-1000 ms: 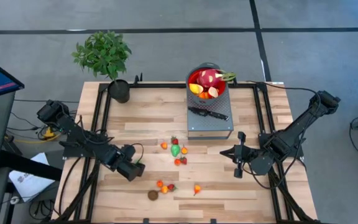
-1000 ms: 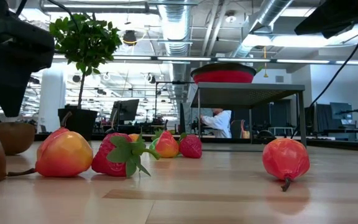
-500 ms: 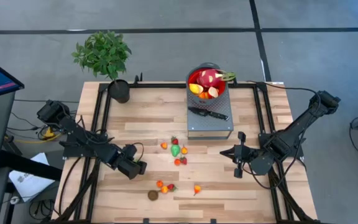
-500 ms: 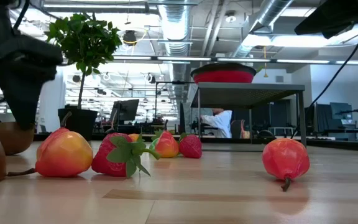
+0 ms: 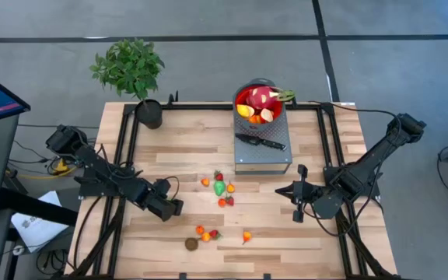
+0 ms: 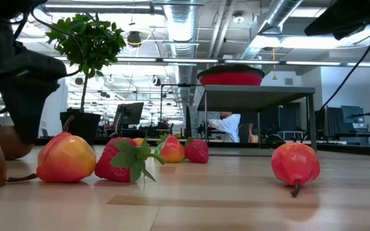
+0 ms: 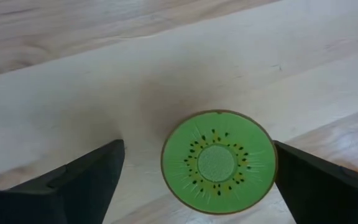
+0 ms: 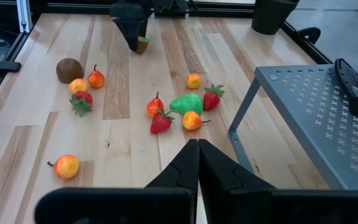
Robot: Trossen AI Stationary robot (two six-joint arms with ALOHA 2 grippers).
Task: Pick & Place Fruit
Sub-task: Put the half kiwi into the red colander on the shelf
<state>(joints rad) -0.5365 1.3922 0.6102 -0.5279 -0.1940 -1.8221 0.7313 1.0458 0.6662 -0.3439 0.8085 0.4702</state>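
Lying flat on the table, cut face up, the kiwi half sits between the left fingers, which stand wide open around it, the right-hand one against its edge. Right fingers are closed, empty.

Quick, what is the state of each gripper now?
Left gripper: open, fingers either side of the kiwi half, not gripping it.
Right gripper: shut, empty.

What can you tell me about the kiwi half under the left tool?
The kiwi half is a toy, plastic-looking: round, bright green cut face up, pale centre ringed by black seeds, thin brown rim. It lies flat on the wooden table, between the open left tool's fingers, only the right-hand one touching it.
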